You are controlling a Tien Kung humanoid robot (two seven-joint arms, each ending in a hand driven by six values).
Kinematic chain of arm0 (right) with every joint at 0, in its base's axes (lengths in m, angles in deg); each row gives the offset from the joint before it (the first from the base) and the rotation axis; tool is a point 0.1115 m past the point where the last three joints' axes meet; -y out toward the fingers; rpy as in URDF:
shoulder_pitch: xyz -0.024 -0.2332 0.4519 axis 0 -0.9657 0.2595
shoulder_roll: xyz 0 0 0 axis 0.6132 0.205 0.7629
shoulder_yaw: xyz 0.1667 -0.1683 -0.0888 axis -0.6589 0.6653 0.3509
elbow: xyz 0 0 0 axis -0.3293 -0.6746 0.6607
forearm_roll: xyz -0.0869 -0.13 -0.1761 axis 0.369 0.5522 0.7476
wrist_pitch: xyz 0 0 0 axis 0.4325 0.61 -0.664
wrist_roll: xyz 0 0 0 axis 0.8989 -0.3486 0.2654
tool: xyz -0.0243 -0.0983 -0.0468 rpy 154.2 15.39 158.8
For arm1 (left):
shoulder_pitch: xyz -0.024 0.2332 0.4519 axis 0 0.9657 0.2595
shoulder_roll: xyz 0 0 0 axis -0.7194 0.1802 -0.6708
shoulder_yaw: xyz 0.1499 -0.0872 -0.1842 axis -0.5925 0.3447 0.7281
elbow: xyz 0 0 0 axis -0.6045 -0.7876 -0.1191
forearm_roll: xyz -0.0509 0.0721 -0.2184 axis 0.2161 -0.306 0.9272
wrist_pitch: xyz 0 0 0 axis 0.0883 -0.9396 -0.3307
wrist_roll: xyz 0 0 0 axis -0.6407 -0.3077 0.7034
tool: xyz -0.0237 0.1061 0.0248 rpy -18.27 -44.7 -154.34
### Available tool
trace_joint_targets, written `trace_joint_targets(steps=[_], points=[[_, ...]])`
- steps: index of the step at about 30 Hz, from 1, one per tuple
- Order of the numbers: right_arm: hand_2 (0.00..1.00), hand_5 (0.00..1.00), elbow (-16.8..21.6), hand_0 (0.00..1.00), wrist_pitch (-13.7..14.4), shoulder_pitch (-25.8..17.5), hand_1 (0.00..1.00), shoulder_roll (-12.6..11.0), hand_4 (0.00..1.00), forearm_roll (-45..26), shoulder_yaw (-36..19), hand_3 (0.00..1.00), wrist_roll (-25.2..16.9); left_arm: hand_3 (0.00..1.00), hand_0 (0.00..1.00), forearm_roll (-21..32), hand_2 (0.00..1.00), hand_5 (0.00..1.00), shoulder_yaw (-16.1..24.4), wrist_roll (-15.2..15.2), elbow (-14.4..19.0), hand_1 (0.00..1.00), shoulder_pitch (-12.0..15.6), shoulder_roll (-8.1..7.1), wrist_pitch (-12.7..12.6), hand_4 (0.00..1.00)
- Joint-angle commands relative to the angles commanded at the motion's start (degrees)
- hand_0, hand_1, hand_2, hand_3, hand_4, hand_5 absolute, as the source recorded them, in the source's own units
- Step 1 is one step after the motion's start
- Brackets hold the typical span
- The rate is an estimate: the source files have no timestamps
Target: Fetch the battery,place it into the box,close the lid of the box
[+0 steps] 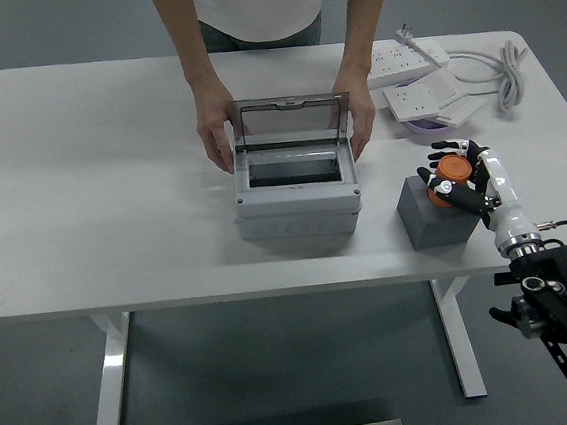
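Observation:
An orange battery (449, 172) stands on a dark grey block (435, 215) at the right of the table. My right hand (453, 178) has its fingers still partly open around the battery. A grey box (297, 197) with its clear lid (288, 119) standing open sits at the table's middle. A person at the far side holds the box with one hand (216, 139) on its left side and the other hand (359, 123) on its right side. My left hand is out of view.
White power strips (398, 59) and a white cable (501, 71) lie at the back right. A purple-rimmed dish (426, 123) sits under one strip, just behind my right hand. The white table's (93, 211) near edge runs below the box.

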Motion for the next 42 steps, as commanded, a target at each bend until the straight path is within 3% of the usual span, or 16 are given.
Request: trace_joint_targets(steps=[20, 21, 27, 28, 33, 34, 42], points=[[0.556, 0.158, 0.2, 0.513, 2.5, 0.1, 0.549, -0.1, 0.799, -0.2, 1.8, 0.585, -0.7, 0.541, 0.632, -0.5, 0.573, 0.002, 0.3, -0.2, -0.1, 0.698, 0.0, -0.20, -0.1, 0.500], [0.510, 0.128, 0.3, 0.529, 2.7, 0.1, 0.490, -0.2, 0.605, -0.2, 2.0, 0.511, -0.7, 0.541, 0.632, -0.5, 0.573, 0.002, 0.3, -0.2, -0.1, 0.698, 0.0, -0.23, -0.1, 0.500], [0.510, 0.128, 0.1, 0.529, 3.3, 0.1, 0.490, -0.2, 0.605, -0.5, 2.5, 0.511, -0.5, 0.541, 0.632, -0.7, 0.573, 0.002, 0.4, -0.3, -0.1, 0.698, -0.1, -0.30, -0.1, 0.500], [0.428, 0.111, 0.0, 0.470, 3.3, 0.1, 0.412, -0.2, 0.526, -0.6, 2.6, 0.433, -0.5, 0.541, 0.632, -0.7, 0.573, 0.002, 0.4, -0.3, -0.1, 0.698, -0.1, -0.31, -0.1, 0.500], [0.428, 0.111, -0.1, 0.470, 3.2, 0.3, 0.412, -0.3, 0.526, -0.6, 3.1, 0.433, -0.1, 0.541, 0.632, -0.8, 0.573, 0.002, 0.4, -0.4, -0.1, 0.698, -0.1, -0.40, -0.1, 0.500], [0.404, 0.031, -0.1, 0.384, 3.2, 0.3, 0.367, -0.3, 0.513, -0.6, 3.2, 0.393, 0.0, 0.541, 0.632, -0.8, 0.573, 0.002, 0.4, -0.4, -0.1, 0.698, -0.1, -0.43, -0.1, 0.500], [0.399, 0.018, -0.2, 0.376, 3.4, 0.5, 0.363, -0.4, 0.510, -0.5, 3.8, 0.388, 0.3, 0.541, 0.632, -0.9, 0.573, 0.002, 0.4, -0.4, -0.1, 0.698, -0.1, -0.44, -0.2, 0.500]])
